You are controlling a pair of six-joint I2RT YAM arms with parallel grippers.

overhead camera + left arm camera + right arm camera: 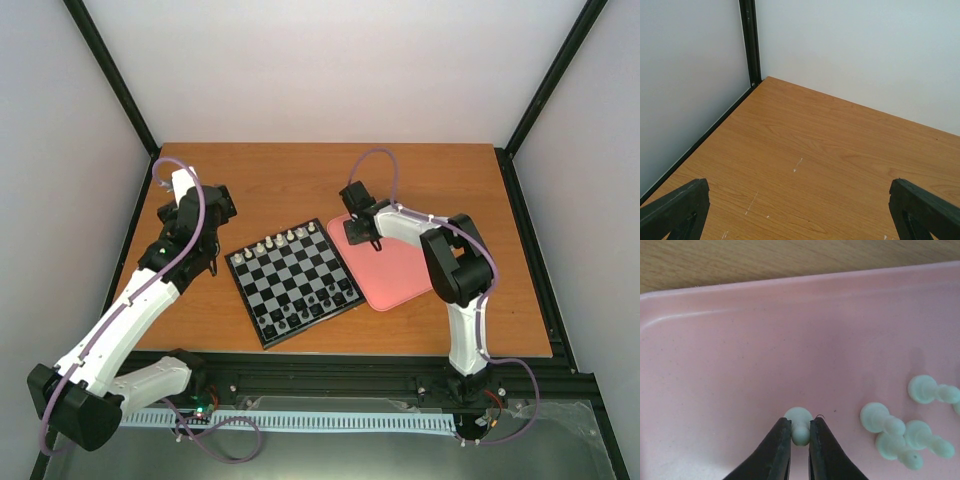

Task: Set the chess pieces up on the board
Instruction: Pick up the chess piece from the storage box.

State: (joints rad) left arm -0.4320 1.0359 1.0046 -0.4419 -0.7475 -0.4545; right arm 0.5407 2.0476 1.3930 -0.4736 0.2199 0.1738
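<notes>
Right wrist: pink tray point(715, 365) holds loose chess pieces point(875, 418).

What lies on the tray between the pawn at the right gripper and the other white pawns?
Nothing: only bare pink tray separates the pawn, pinched by the right gripper, from the loose pawns. The right wrist view shows this.
</notes>
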